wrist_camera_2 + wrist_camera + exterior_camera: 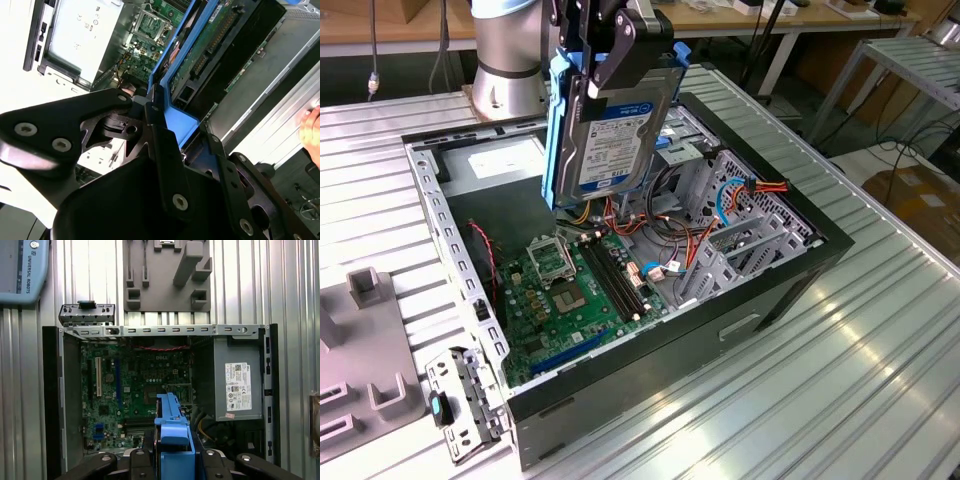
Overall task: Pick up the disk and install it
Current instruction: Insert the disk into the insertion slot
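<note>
The disk, silver with a white and blue label and blue side rails, hangs on edge above the open computer case. My gripper is shut on its upper end, black fingers clamping both faces. In the second wrist view the disk's green circuit-board underside and a blue rail run away from the gripper. The first wrist view looks down the disk's blue rail, held in the gripper over the motherboard.
Inside the case are the motherboard, a metal drive cage with coloured cables, and a grey power supply with a white sticker. A grey fixture plate lies on the exterior view's left. A hand shows beside the case.
</note>
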Robot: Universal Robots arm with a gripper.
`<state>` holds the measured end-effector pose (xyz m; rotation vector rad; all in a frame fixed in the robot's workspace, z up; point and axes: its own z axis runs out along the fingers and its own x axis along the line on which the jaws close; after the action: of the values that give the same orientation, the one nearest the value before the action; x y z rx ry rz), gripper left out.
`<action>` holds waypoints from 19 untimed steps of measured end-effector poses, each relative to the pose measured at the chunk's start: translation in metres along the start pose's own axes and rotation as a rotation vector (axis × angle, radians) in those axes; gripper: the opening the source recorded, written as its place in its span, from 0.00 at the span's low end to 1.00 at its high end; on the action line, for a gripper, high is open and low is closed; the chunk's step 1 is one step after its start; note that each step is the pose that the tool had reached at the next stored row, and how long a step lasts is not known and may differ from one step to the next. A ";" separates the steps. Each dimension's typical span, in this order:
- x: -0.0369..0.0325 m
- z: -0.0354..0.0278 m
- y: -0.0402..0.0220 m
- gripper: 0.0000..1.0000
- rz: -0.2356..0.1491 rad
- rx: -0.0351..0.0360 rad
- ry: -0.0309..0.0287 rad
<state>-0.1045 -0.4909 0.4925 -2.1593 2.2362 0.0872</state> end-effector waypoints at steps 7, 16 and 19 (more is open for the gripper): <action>0.0007 0.0000 0.0000 0.37 0.000 0.0000 0.0000; 0.0136 -0.0008 -0.0005 0.37 0.000 0.0000 0.0002; 0.0150 -0.0008 -0.0016 0.37 0.000 0.0000 0.0002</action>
<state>-0.1034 -0.5059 0.4924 -2.1594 2.2363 0.0870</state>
